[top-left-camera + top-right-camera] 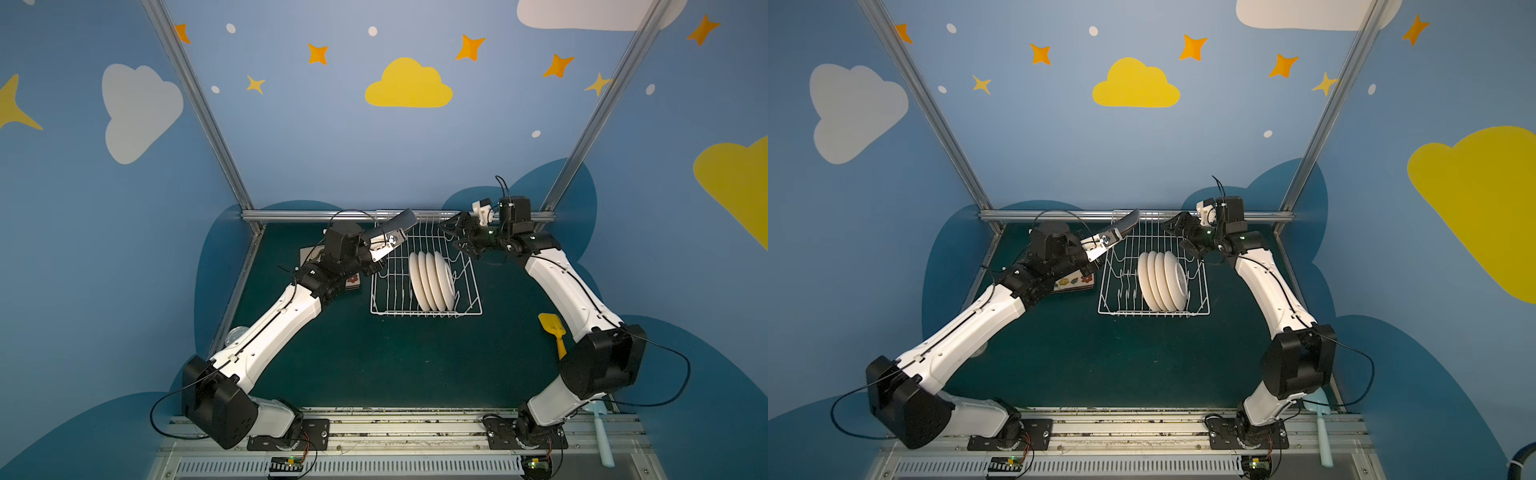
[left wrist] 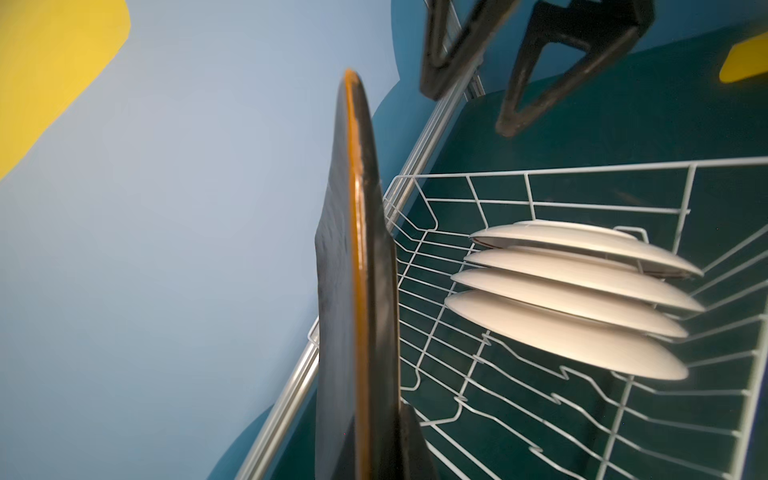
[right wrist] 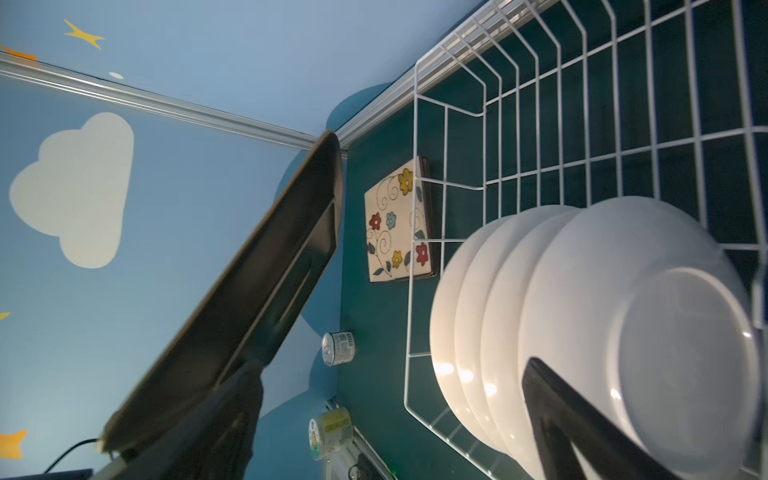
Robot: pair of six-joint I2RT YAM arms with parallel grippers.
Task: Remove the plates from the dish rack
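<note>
– Square plate (image 1: pixel 401 222) is pinched in left end effector (image 1: pixel 388 240), above rack's (image 1: pixel 388 291) left rear corner. Next?
– I'd hand it over to right end effector. Right end effector (image 1: pixel 456 235) hangs open, empty; four round plates (image 1: pixel 430 282) stand inside rack.

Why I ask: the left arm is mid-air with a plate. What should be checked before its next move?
1. Left gripper shut on the square plate: ok.
2. Held square plate free of the dish rack: ok.
3. Stack of square plates lies flat beside the rack: ok.
4. Right gripper open, holding nothing: ok.
5. Right gripper clear of rack wires: cannot tell.
6. Four round plates upright: ok.
</note>
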